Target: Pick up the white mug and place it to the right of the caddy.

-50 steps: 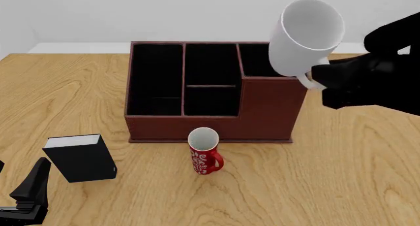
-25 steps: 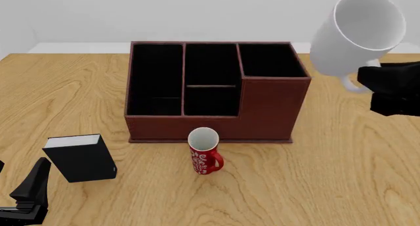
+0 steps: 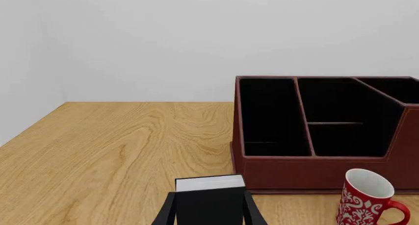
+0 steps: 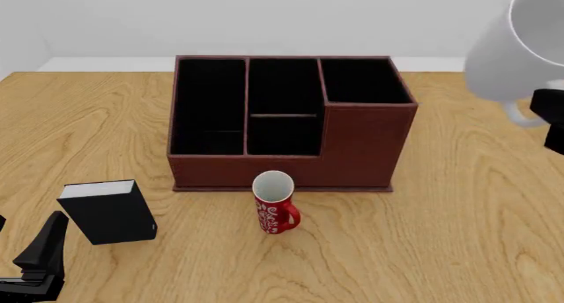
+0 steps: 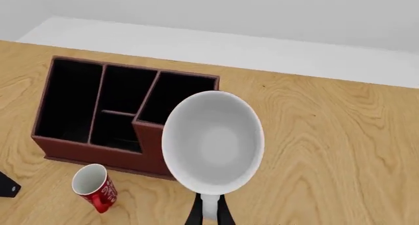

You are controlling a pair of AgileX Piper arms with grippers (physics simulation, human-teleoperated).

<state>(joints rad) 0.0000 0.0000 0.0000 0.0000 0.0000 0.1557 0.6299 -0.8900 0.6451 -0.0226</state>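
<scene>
Above the wooden table [image 4: 458, 237], right claw [image 5: 208, 211] grips white mug [image 4: 516, 49].

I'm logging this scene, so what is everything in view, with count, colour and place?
white mug: 1, white, held in the air, right of the caddy
caddy: 1, reddish-brown with black inside, table centre
red mug: 1, red with white pattern, upright in front of the caddy
book: 1, black with white pages, front left
table: 1, light wood
right gripper: 1, black, shut on the white mug's handle
left gripper: 1, black, low at front left, by the book
</scene>
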